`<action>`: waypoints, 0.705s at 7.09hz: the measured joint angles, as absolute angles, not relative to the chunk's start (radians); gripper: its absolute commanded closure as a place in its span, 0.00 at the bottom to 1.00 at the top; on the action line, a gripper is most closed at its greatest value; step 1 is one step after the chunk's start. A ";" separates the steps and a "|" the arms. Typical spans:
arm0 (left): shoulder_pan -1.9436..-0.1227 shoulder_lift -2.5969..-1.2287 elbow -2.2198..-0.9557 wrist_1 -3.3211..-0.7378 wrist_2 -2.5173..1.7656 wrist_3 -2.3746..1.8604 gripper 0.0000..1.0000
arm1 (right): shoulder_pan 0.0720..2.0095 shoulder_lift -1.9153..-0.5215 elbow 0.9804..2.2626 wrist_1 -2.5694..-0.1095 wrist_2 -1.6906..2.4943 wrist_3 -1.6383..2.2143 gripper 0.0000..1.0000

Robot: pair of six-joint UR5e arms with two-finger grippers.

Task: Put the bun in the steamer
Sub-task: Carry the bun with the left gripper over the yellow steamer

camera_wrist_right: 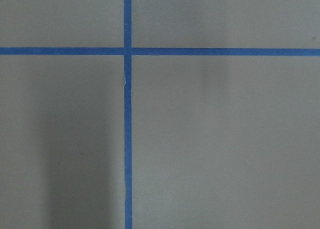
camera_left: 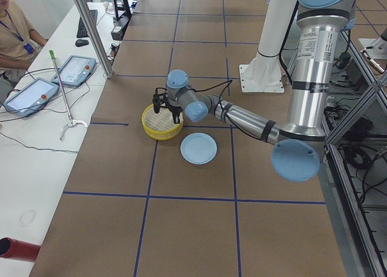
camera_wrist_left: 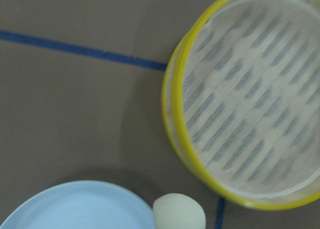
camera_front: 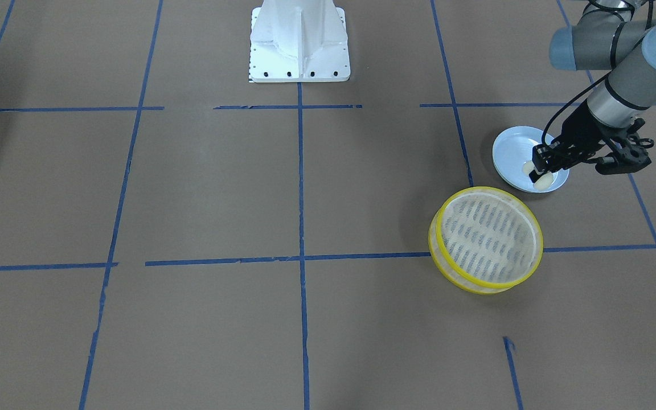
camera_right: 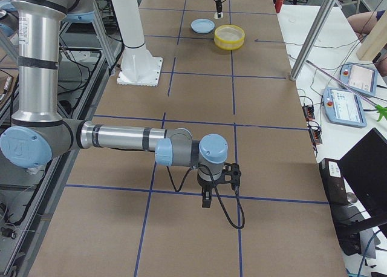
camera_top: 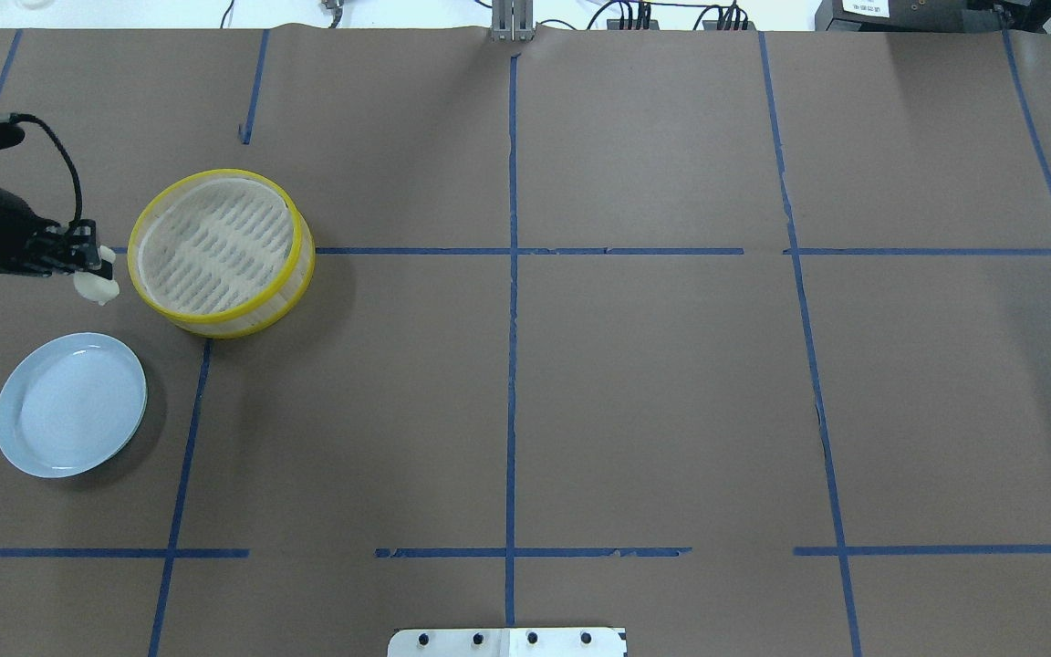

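My left gripper (camera_front: 540,169) is shut on the bun (camera_front: 544,180), a small cream-white lump, and holds it in the air between the pale blue plate (camera_front: 513,152) and the steamer (camera_front: 487,236). In the overhead view the bun (camera_top: 98,288) hangs just left of the steamer's yellow rim (camera_top: 215,246), with the gripper (camera_top: 88,266) above it. The left wrist view shows the bun (camera_wrist_left: 178,213) at the bottom edge, with the empty steamer (camera_wrist_left: 250,99) at the upper right. My right gripper (camera_right: 206,199) shows only in the exterior right view, and it is open.
The plate (camera_top: 69,406) lies empty near the steamer, toward the robot. The white robot base (camera_front: 299,40) stands at the table's middle. Blue tape lines cross the brown table. The right arm stretches low over the table's far right half (camera_right: 121,136).
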State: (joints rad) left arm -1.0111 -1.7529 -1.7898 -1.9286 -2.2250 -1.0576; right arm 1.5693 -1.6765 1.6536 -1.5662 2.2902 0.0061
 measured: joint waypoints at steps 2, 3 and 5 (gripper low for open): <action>-0.998 -1.919 -1.669 -1.821 -2.192 -1.014 0.87 | 1.569 -1.677 1.654 -1.566 2.290 0.006 0.00; -0.964 -1.952 -1.624 -1.810 -2.140 -0.985 0.84 | 1.569 -1.677 1.654 -1.566 2.290 0.006 0.00; -0.914 -1.990 -1.542 -1.819 -2.084 -0.965 0.81 | 1.569 -1.677 1.654 -1.566 2.290 0.006 0.00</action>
State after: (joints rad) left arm -0.9136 -1.9898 -1.5423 -1.8192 -2.0837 -0.9646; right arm 1.5693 -1.6767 1.6536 -1.5662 2.2902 0.0061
